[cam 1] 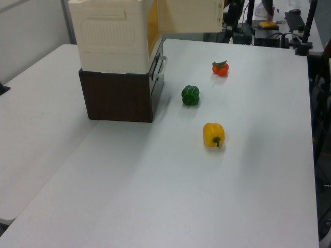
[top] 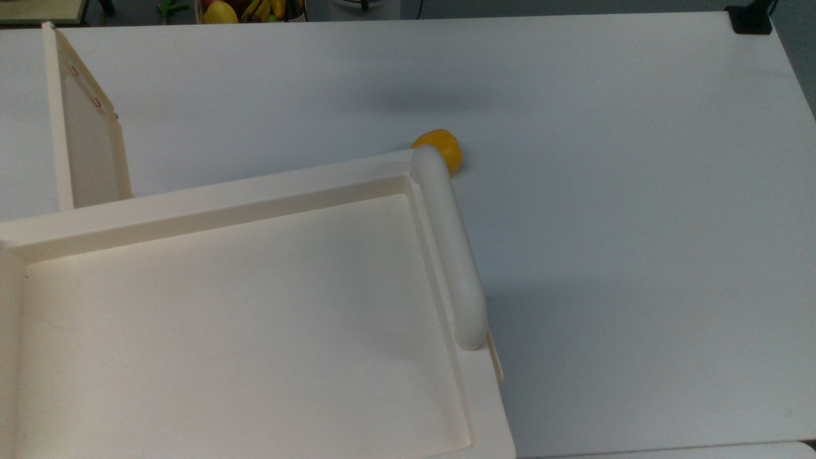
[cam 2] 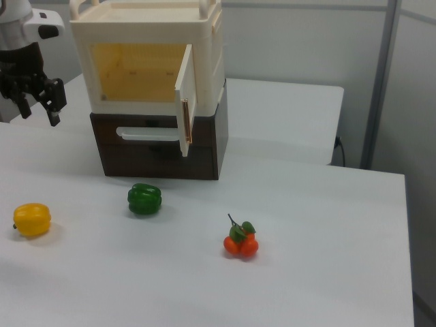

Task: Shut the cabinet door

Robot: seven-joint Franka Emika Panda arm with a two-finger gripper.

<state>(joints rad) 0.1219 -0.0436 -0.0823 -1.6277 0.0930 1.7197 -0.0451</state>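
Observation:
The cabinet door [cam 2: 184, 102] is a thin cream panel standing swung out from the cream cabinet [cam 2: 146, 54], about square to its front, so the yellowish inside shows. In the top view the cabinet door [top: 89, 127] juts away from the cabinet's recessed top [top: 210, 197], with small brown dots along one edge. In the left view the cabinet door [cam 1: 189, 15] sticks out toward the right. My gripper [cam 2: 39, 112] hangs open, holding nothing, at the right view's far left, beside the cabinet and well apart from the door.
The cabinet sits on a dark brown base [cam 2: 160, 153] with a white drawer handle [cam 2: 146, 133]. On the white table lie a green pepper [cam 2: 144, 198], a yellow pepper [cam 2: 32, 219] and a tomato cluster [cam 2: 240, 244]. A thick white bar [top: 449, 248] edges the cabinet top.

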